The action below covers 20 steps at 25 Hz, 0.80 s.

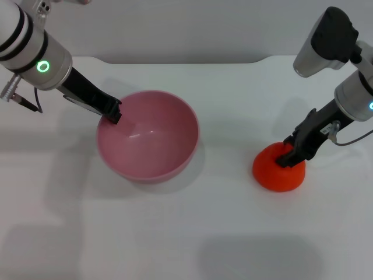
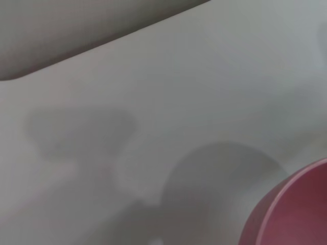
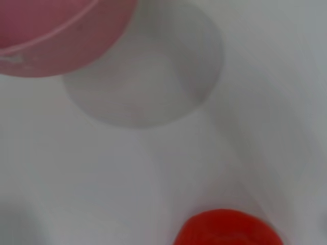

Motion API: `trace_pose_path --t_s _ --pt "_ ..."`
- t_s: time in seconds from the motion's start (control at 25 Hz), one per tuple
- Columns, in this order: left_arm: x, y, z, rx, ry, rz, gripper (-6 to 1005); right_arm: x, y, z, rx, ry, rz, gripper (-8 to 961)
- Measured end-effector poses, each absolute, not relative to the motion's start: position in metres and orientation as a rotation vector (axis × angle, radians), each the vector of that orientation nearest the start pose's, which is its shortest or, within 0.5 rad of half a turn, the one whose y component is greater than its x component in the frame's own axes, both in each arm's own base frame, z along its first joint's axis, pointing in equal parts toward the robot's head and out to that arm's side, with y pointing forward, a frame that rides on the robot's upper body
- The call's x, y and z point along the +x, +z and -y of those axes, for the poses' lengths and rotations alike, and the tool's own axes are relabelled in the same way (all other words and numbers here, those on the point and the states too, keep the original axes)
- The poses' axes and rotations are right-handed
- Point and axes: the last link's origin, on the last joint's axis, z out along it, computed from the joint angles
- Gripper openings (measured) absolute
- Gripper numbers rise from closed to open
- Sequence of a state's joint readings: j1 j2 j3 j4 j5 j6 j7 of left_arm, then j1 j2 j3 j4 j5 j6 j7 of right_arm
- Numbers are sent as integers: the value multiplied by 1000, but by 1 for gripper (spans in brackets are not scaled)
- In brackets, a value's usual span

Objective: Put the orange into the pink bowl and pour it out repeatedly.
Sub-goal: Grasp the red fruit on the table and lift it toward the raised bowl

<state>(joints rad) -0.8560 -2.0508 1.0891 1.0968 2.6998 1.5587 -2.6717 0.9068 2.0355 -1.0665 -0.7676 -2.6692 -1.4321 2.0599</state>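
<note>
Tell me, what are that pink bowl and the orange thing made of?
The pink bowl looks like smooth, glossy plastic: even colour, with a pale glint on its inner wall. The orange has a uniform bright red-orange, fairly matte skin with no visible pores, so it may be a plastic or foam replica; real fruit cannot be ruled out. The table looks matte white.

The pink bowl is held upright above the counter, left of centre. The orange sits on the counter to the right of the bowl, well apart from it and slightly nearer the robot. The bowl holds nothing. The left gripper is at the bowl's left rim, holding it. The right gripper is on top of the orange, in contact with it.
</note>
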Motion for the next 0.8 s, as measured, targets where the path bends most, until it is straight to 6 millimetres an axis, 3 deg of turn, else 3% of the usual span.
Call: trace_pose_path --t_s 0.2,0.4,0.52,0.64,0.8 --pt "-166 29 -410 -2409 381 1201 44 203 -11 -404 -2819 -571 -639 535" --pt "-168 29 -409 -2409 381 1202 44 203 -11 -404 -2820 -570 -634 304" --pt "-168 29 -409 -2408 381 1202 44 200 -8 -406 -2810 -556 -623 244" --pt "-169 28 -409 -2409 382 1204 44 194 3 -411 -2772 -519 -614 184" --pt "-169 28 -409 -2410 383 1205 44 170 32 -417 -2704 -438 -547 150"
